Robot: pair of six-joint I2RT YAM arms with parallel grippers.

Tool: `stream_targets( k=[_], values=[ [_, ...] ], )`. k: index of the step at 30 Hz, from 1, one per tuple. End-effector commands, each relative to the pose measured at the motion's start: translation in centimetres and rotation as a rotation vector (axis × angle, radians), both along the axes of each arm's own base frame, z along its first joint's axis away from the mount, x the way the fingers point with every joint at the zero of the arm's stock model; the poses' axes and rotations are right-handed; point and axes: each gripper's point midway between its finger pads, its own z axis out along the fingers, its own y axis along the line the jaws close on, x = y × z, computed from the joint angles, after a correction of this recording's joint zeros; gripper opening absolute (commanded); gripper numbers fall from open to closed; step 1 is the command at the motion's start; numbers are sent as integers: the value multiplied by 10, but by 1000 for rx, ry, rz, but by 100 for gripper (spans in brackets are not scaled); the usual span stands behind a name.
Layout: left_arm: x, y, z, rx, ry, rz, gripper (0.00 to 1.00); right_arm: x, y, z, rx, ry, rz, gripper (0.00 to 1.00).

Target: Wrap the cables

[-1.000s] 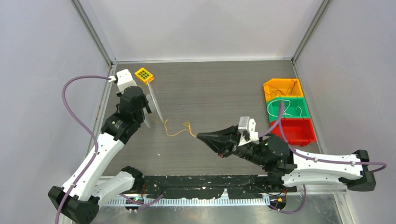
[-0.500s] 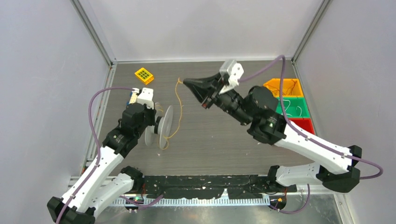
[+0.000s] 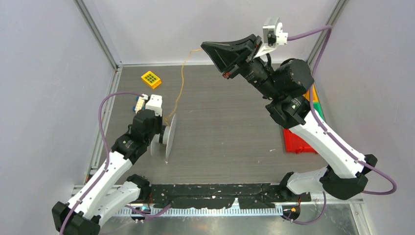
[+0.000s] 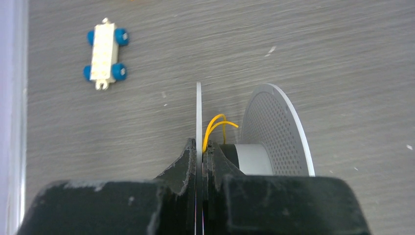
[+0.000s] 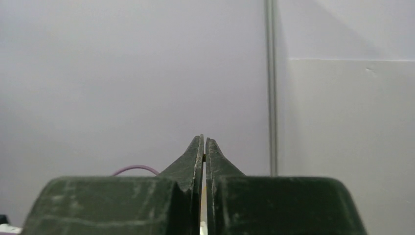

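My left tool clamps spool flange; right tool pinches cable end, held high; one loop at hub, winding mostly undone

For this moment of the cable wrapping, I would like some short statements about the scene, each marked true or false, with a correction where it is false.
1. The left gripper is shut on a thin flange of the spool. True.
2. The yellow wire lies loose and flat on the table. False: it runs from the spool up to the right gripper, which is held high above the table.
3. The right gripper is open. False: its jaws are shut on the yellow wire.
4. A yellow block lies near the far left corner of the table. True.
5. The red bin stands left of the spool. False: it is at the right side of the table.
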Motion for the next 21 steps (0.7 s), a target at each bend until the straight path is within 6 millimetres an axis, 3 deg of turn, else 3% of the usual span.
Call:
stream_targets(
  k=[1, 4, 7, 14, 19, 21],
  values=[
    [23, 21, 42, -35, -105, 208, 0, -55, -23, 53, 165, -104, 180, 6],
    [28, 11, 44, -55, -94, 177, 0, -58, -34, 57, 191, -105, 154, 5],
    [24, -7, 43, -75, -97, 53, 0, -36, -34, 49, 136, -96, 35, 5],
    [-20, -46, 47, -87, -131, -333, 0, 50, -32, 7, -41, -38, -222, 5],
    [-59, -53, 57, -152, -11, -430, 0, 121, -67, -32, -64, 74, -360, 5],
    [-72, -53, 71, -201, 11, -436, 0, 144, -81, -56, -88, 113, -410, 5]
  ],
)
